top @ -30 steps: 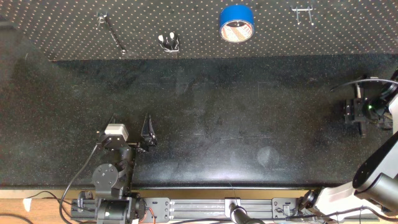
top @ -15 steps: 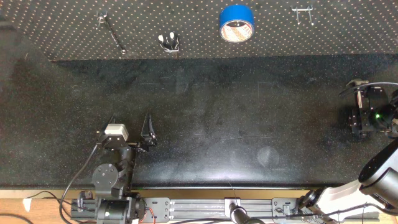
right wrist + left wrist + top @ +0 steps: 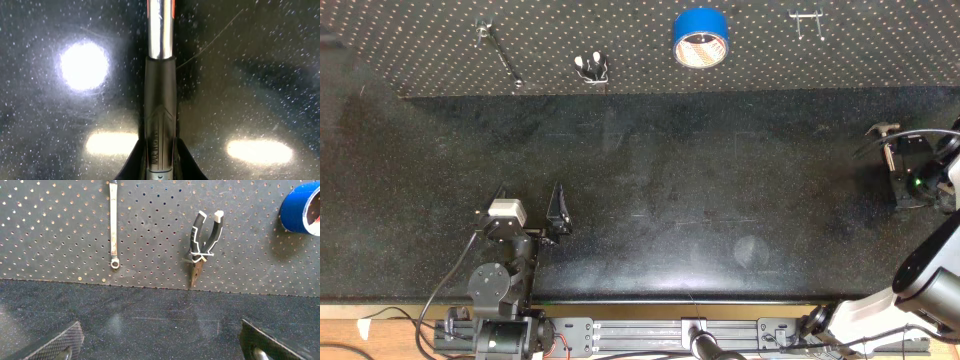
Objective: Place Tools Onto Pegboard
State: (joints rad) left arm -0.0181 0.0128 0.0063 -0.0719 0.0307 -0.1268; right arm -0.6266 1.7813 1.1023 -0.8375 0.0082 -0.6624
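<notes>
Right gripper (image 3: 160, 169) — tight around hammer handle (image 3: 160, 112)

Left arm (image 3: 505, 265) folded by its base, my left fingers (image 3: 55, 342) spread wide; right fingers (image 3: 131, 167) clamped on tool handle (image 3: 160, 125), far right

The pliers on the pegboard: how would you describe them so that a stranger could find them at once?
Look at the black pegboard behind the table. Between the long wrench and the blue tape roll hang the pliers, nose pointing toward the table. Only they have two black-and-white handles spreading apart.
</notes>
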